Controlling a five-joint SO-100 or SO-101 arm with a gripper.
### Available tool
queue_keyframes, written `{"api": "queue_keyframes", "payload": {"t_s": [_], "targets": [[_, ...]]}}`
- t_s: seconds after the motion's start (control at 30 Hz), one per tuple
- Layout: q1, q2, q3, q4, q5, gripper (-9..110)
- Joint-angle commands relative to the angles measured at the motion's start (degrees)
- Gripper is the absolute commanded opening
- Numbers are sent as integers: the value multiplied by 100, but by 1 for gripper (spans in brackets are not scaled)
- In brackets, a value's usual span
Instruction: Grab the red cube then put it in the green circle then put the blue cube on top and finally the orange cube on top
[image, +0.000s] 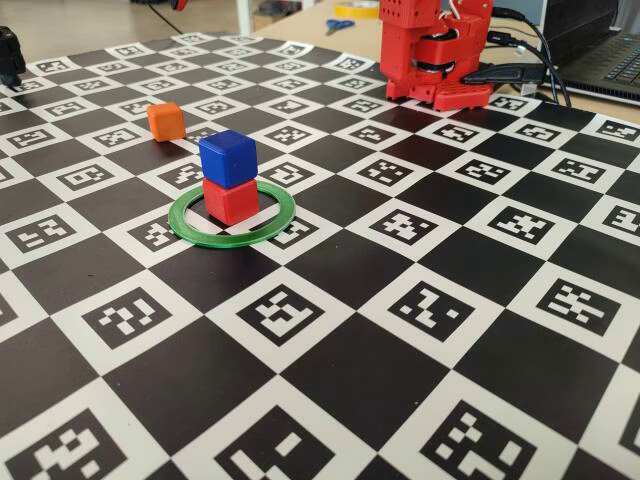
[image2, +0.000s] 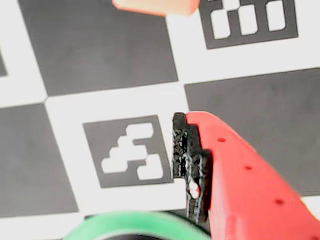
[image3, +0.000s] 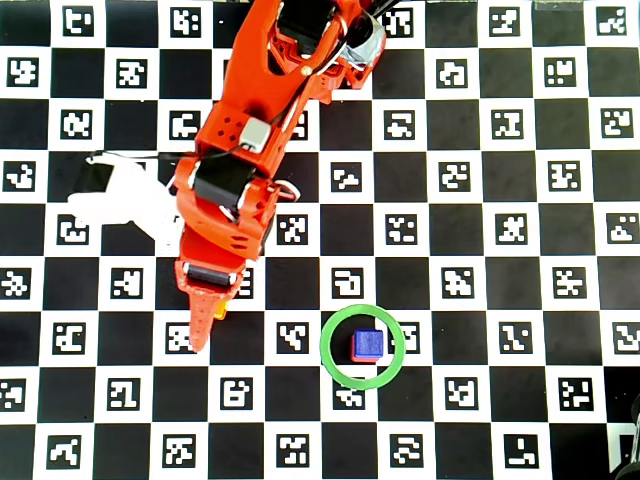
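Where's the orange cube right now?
In the fixed view the orange cube sits alone on the board, up and left of the green circle; overhead, the arm mostly covers it.

The blue cube (image: 227, 158) sits on the red cube (image: 231, 200) inside the green circle (image: 190, 228); the orange cube (image: 166, 121) lies apart at eleven o'clock.

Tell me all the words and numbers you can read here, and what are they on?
There are no words, numbers or brand names to read in any view.
The checkered board has only square black-and-white code patterns, not letters.
The blue cube, red cube, orange cube and green circle are all plain.
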Motion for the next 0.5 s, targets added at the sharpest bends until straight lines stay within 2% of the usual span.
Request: {"api": "queue_keyframes", "payload": {"t_s": [0.0, 0.47], "targets": [[53, 9, -439, -114, 44, 52], [9, -721, -369, -448, 387, 52]]}}
